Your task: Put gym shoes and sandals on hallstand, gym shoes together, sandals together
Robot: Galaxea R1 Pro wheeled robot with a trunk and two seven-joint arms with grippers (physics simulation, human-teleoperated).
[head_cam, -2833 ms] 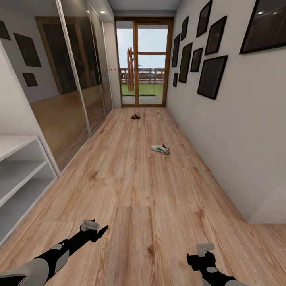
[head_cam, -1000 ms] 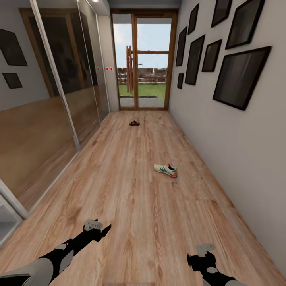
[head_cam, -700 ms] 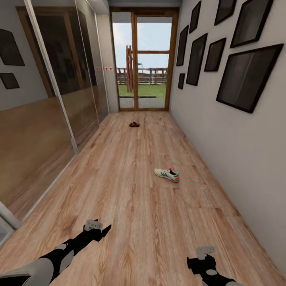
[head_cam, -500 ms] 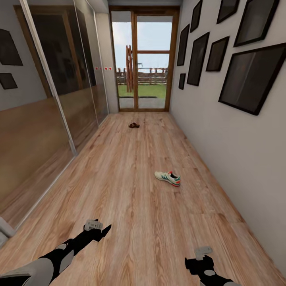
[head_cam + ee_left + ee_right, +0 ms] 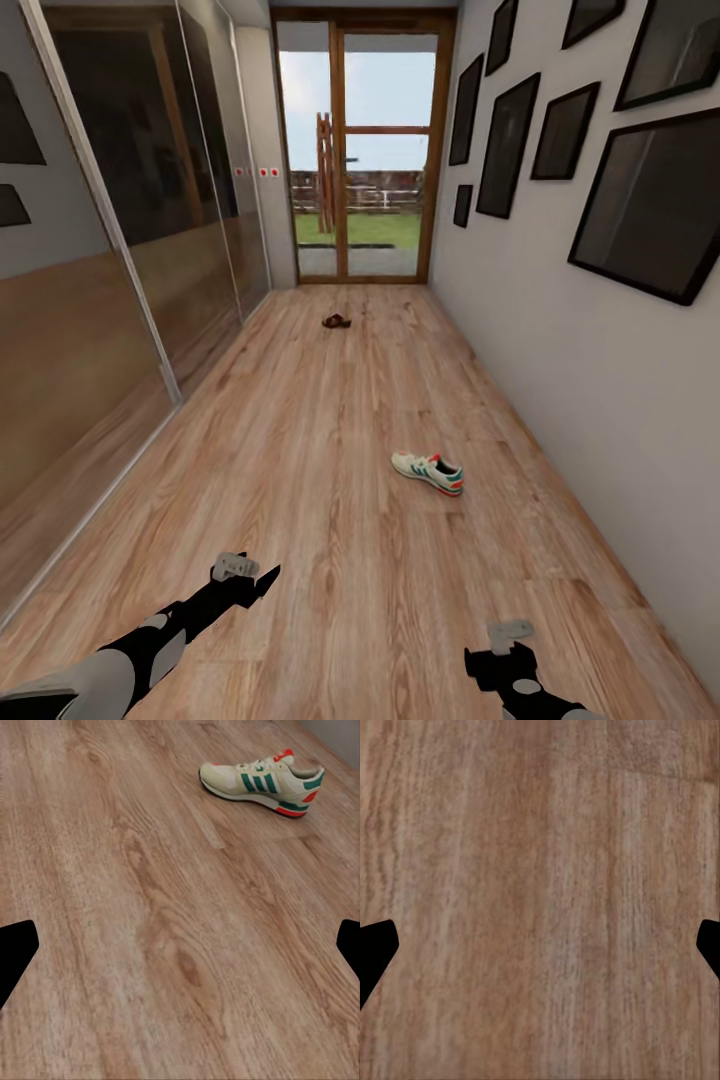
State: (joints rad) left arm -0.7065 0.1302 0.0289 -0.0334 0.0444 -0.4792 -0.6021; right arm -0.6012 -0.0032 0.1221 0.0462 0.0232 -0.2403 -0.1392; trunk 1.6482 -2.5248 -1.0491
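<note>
With both jaws apart and empty, I'd roll on toward the white, green-striped lace-up gym shoe lying right of frame centre on the wood-plank floor, stopping short.

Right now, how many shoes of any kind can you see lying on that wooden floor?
2. One gym shoe lies mid-corridor, nearer the right wall. One dark sandal lies far ahead, near the glass door. The others may be out of view.

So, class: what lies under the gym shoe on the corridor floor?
The gym shoe rests directly on the wood-plank corridor floor, with bare planks all around it. The patch beneath its sole is covered, so nothing there can be checked.
</note>
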